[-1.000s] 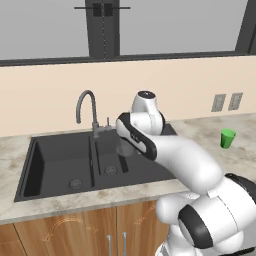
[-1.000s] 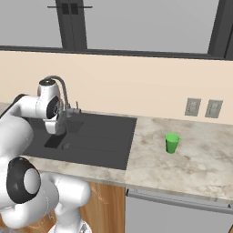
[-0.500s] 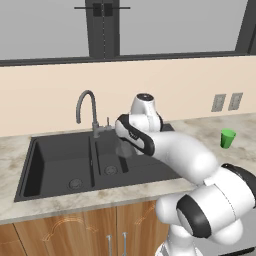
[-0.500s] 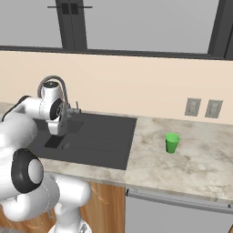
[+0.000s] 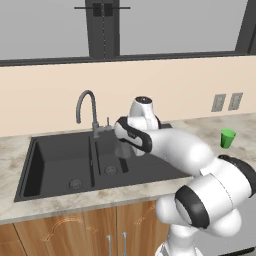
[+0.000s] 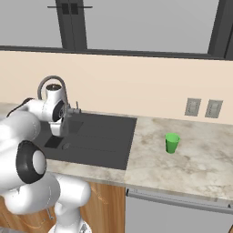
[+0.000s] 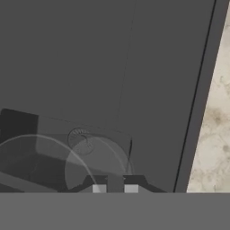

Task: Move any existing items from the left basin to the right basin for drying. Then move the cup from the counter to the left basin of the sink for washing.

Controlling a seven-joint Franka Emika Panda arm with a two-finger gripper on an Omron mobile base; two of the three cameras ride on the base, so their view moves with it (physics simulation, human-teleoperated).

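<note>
A faint see-through greyish glass (image 5: 123, 149) hangs over the narrow right basin (image 5: 111, 161), held at its rim by my gripper (image 5: 125, 142), which is shut on it. In the hand view the glass (image 7: 96, 164) shows as pale rings just above my gripper (image 7: 115, 188), with the basin's round drain (image 7: 81, 139) beneath. The wide left basin (image 5: 57, 162) lies to the left, with nothing visible in it. The bright green cup (image 5: 228, 138) stands upright on the beige counter (image 5: 200, 131) far to the right; it is also in the right base view, cup (image 6: 172, 143).
The grey gooseneck tap (image 5: 88, 111) rises just behind and left of the hand. A flat ribbed drainboard (image 6: 107, 136) lies between the basins and the counter. Two wall sockets (image 6: 203, 108) sit on the backsplash behind the cup.
</note>
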